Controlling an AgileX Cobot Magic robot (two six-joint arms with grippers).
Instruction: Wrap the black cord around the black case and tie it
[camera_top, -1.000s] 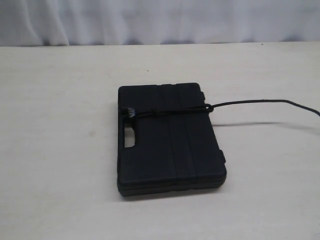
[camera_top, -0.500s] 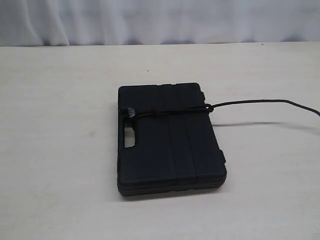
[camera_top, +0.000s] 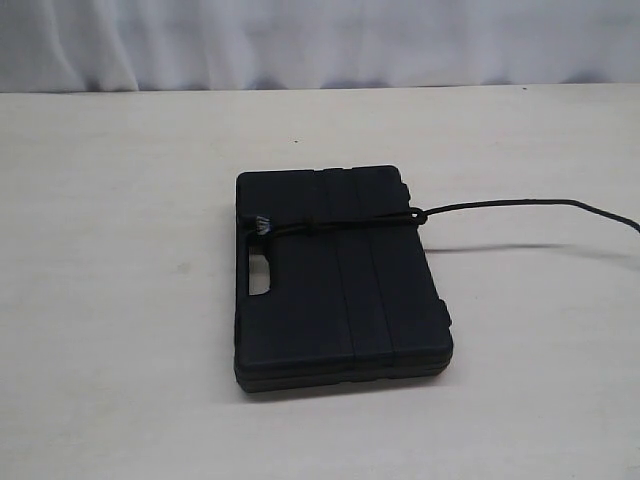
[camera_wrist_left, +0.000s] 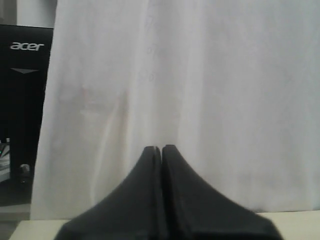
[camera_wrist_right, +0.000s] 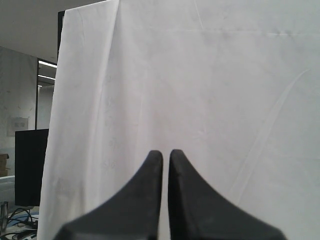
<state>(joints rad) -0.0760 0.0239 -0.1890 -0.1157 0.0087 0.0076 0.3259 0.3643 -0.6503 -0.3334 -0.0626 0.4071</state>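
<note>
The black case (camera_top: 340, 285) lies flat in the middle of the table, its handle slot (camera_top: 259, 278) on its left side. The black cord (camera_top: 330, 226) crosses its far part from a frayed end near the left edge to a knot (camera_top: 418, 214) at the right edge. From there the cord's tail (camera_top: 500, 204) runs right, slightly lifted, and out of the exterior view. Neither gripper shows in the exterior view. My left gripper (camera_wrist_left: 161, 148) is shut and empty, facing a white curtain. My right gripper (camera_wrist_right: 166, 152) is shut with a hairline gap, also empty.
The pale table (camera_top: 120, 300) stretches on all sides of the case. A white curtain (camera_top: 300, 40) hangs behind its far edge. A dark Acer monitor (camera_wrist_left: 25, 100) stands beside the curtain in the left wrist view.
</note>
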